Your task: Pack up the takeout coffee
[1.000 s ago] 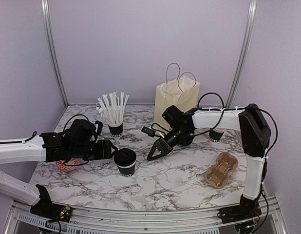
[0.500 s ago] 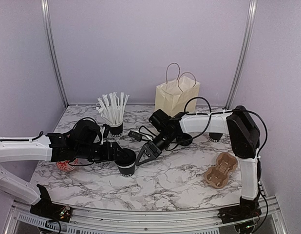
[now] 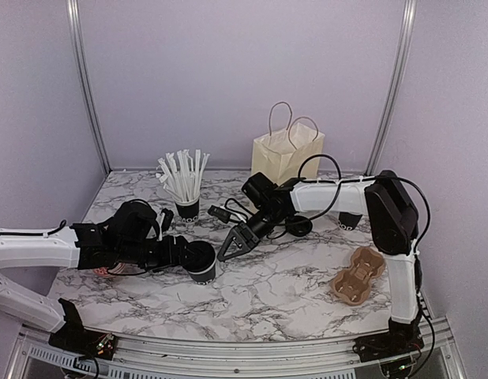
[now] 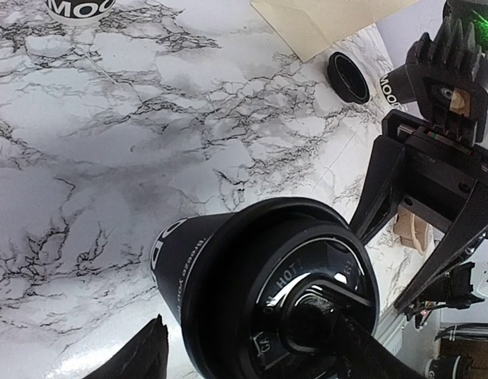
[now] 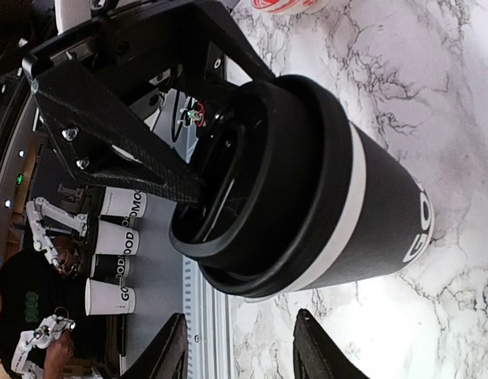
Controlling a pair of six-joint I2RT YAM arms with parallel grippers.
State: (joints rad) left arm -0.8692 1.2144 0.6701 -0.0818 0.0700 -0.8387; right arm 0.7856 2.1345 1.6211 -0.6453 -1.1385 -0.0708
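The takeout coffee [image 3: 201, 261], a black paper cup with a white band and black lid, stands on the marble table at front centre. My left gripper [image 3: 185, 254] comes at it from the left. In the left wrist view the cup [image 4: 228, 276] fills the frame between my open jaws [image 4: 252, 357]: one finger lies across the lid, and the other shows a gap to the cup's side. My right gripper [image 3: 227, 249] is open and empty just right of the cup. In the right wrist view its fingertips [image 5: 169, 351] sit just short of the cup [image 5: 339, 213].
A cream paper bag [image 3: 287, 156] stands at the back. A like cup holding white straws [image 3: 187, 207] is behind the left gripper. A loose black lid [image 3: 298, 227], another cup [image 3: 350, 220] and a brown cardboard carrier [image 3: 357, 274] lie to the right.
My left gripper has moved slightly down until its fingers straddle the cup top. My right gripper has swung left and come close to the cup. The cup has shifted slightly left.
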